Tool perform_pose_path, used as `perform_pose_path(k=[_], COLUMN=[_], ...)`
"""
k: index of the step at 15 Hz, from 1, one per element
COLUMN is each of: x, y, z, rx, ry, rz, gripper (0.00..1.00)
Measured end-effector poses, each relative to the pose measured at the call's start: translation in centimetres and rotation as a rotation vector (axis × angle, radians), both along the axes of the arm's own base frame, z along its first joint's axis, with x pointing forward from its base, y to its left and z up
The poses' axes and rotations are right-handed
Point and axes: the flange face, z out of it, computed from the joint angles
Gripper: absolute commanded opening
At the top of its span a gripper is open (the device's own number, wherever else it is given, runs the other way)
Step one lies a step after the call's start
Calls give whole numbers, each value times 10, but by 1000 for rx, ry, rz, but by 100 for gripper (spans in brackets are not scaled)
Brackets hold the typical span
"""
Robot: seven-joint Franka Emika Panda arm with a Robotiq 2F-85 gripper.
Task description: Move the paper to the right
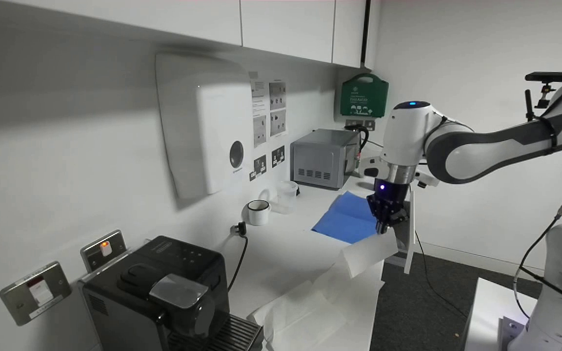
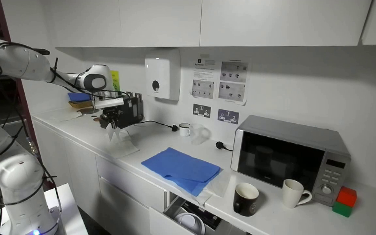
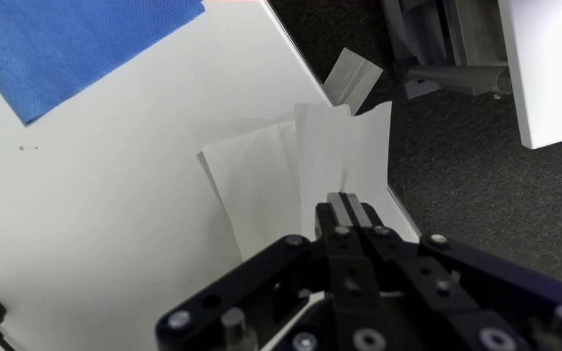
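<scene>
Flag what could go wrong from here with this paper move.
1. The gripper seems to pinch the thin paper at one raised part; a tug might tear it or pull it free.
2. In the wrist view the paper reaches the edge of the counter, with dark floor beyond; if dropped, it could slide off.
3. If the move heads toward the blue cloth, trailing paper might catch and shift it.

open counter (image 1: 288, 253) between blue cloth (image 1: 347, 219) and paper (image 1: 369, 256), wallward obstacle a white mug (image 1: 259, 215)
</scene>
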Motion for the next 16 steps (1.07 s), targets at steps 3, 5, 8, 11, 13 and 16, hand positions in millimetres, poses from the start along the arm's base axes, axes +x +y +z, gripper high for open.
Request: perform_pose_path(k=[3, 5, 8, 11, 13, 16], x=[9, 14, 20, 26, 30, 33], y=[-38, -63, -90, -104, -107, -108], z=[3, 0, -10, -23, -31, -36], rx=[59, 102, 232, 355, 411, 459], ry=[-6, 4, 59, 118, 148, 173], rz=[-94, -160, -273, -370, -415, -461], gripper=[0, 0, 0, 0, 0, 0])
